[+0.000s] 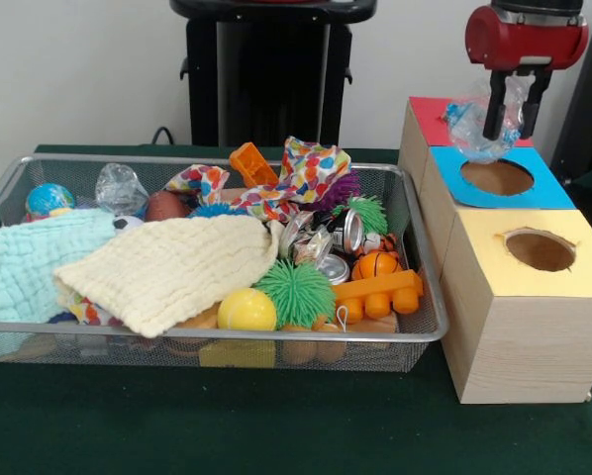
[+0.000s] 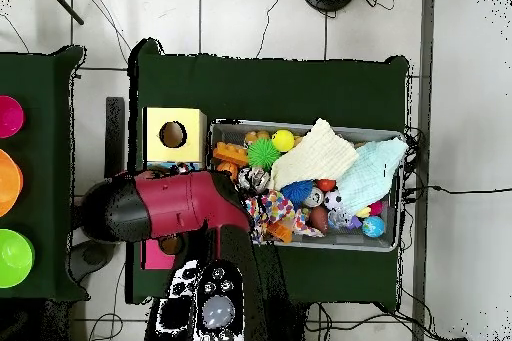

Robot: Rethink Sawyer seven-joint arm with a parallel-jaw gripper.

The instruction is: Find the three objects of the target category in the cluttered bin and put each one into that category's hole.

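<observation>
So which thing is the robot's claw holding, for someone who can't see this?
Find the three wooden boxes right of the wire basket. Above the blue-faced middle box's hole hangs the red gripper, pinching a wad of clear crinkly plastic film; unlike the basket's colourful toys, it is see-through.

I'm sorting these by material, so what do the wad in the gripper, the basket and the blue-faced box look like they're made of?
The wad held by the gripper looks like thin clear plastic film: see-through, crinkled, glossy, with a bit of blue print. The basket looks like silver wire mesh with a thicker metal rim. The blue-faced box seems pale wood, going by the grain on its side; its blue top looks matte, maybe paper or paint.
</observation>
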